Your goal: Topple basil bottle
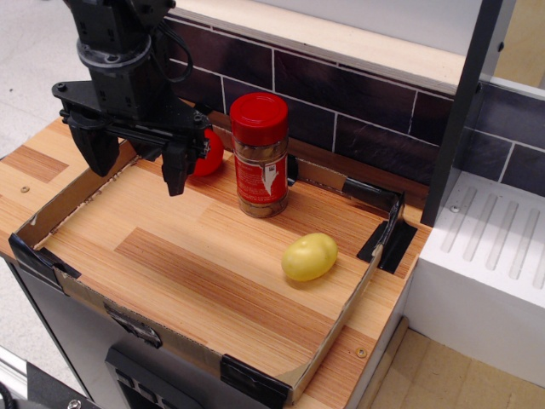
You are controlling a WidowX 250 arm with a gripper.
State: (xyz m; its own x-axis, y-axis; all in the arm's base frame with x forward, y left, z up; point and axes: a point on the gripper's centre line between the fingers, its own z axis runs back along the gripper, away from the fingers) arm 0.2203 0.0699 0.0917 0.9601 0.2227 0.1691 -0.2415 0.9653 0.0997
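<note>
1. Basil bottle (261, 156) stands upright on the wooden board, towards the back and a little right of the middle; it is a clear jar with a wide red screw cap, brownish contents and a red label with a white mark.
2. The gripper (136, 162) hangs to the left of the bottle, apart from it, with its two dark fingers (177, 170) spread wide and pointing down. Nothing sits between them, and they touch neither the bottle nor any other object.
3. Just behind the gripper's right-hand finger, between it and the bottle, lies a round red tomato (209, 153), partly hidden by the finger; whether the two touch cannot be told.
4. Count of loose things on the board: one basil bottle, one tomato, one yellow potato (309, 256). The potato lies in front of and to the right of the bottle, well apart from it.
5. The surface is a wooden board (187, 264) of light and darker planks, fenced by a low cardboard rim (72, 192) held at the corners with black tape (387, 230).
6. Behind the board runs a wall of dark tiles (358, 102) with pale grout, topped by a light wooden ledge.
7. To the right stands a white ribbed drainer-like block (494, 256) and a dark upright post (460, 111); pale floor shows at the upper left.
</note>
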